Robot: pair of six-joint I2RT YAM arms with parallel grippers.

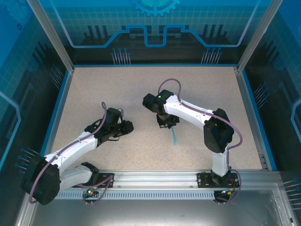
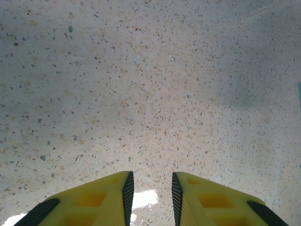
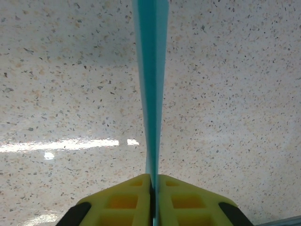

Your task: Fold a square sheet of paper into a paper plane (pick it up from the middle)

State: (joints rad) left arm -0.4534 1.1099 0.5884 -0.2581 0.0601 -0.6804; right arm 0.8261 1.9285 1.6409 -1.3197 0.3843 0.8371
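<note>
Two yellow fingers (image 3: pixel 127 202) of the right gripper (image 3: pixel 153 181) were pressed together on the paper plane (image 3: pixel 150 70). They pinched one end of it, so the narrow cyan strip ran straight out from the tips, seen edge-on over the speckled table (image 3: pixel 56 70). From above, the plane pointed from that gripper toward the arm bases. Left of the plane and well apart from it, the left gripper (image 2: pixel 150 188) hung over the table, its jaws slightly parted with nothing between them.
</note>
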